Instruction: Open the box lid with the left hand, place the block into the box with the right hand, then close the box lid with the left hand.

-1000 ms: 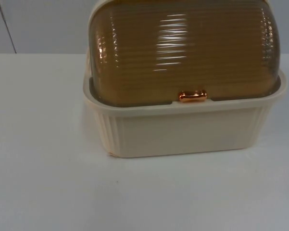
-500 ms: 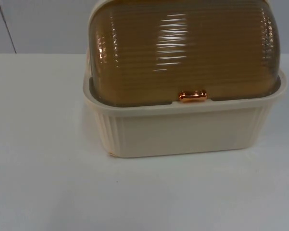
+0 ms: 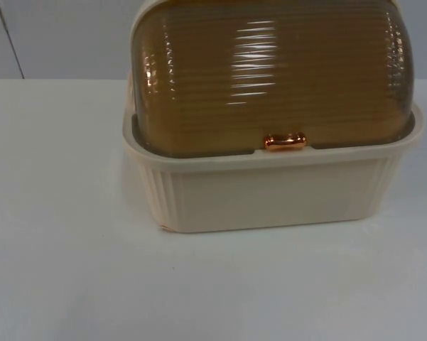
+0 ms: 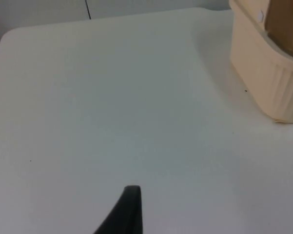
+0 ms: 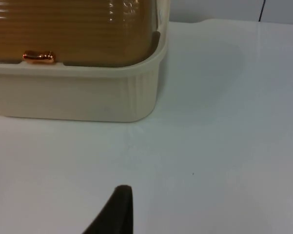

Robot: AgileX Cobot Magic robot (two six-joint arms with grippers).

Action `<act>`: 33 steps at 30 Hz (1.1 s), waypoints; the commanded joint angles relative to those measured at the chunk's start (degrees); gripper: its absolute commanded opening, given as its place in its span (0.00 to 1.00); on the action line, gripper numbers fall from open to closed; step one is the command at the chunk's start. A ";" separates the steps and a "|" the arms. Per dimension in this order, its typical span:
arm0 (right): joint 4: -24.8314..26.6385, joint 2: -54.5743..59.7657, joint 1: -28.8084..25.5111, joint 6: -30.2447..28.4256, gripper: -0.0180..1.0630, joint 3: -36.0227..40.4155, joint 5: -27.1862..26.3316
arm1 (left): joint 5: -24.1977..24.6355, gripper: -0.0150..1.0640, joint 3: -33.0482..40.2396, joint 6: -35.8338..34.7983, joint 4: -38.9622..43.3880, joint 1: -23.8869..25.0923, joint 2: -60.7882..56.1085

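While the amber lid (image 3: 270, 71) sits shut, the cream box (image 3: 270, 192) stands on the table (image 3: 57, 249). Left gripper (image 4: 129, 209) and right gripper (image 5: 114, 209) hover beside it; jaw state cannot be told.

Box (image 3: 270, 192): cream, ribbed walls, upright near the table's far edge; lid (image 3: 270, 71): amber, translucent, ribbed dome, shut; copper handle (image 3: 285, 141) at its front rim.

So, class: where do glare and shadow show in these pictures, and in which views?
Top view: white streaks of glare cross the ribbed amber lid, and the copper handle gleams. Right wrist view: glare again on the lid and handle; the cream box throws a faint shadow on the table. Left wrist view: a soft shadow lies beside the box.
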 commanded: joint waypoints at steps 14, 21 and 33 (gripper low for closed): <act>0.25 -0.18 0.03 1.29 0.98 0.43 -0.09 | -0.32 0.96 0.30 -1.35 0.46 -0.39 -0.13; 0.25 -0.18 0.03 1.30 0.98 0.43 -0.09 | -0.42 0.96 0.30 -1.35 0.66 -0.39 -0.13; 0.65 -0.18 1.13 1.30 0.98 0.43 -0.20 | -0.42 0.96 0.30 -1.35 1.02 -0.39 -0.13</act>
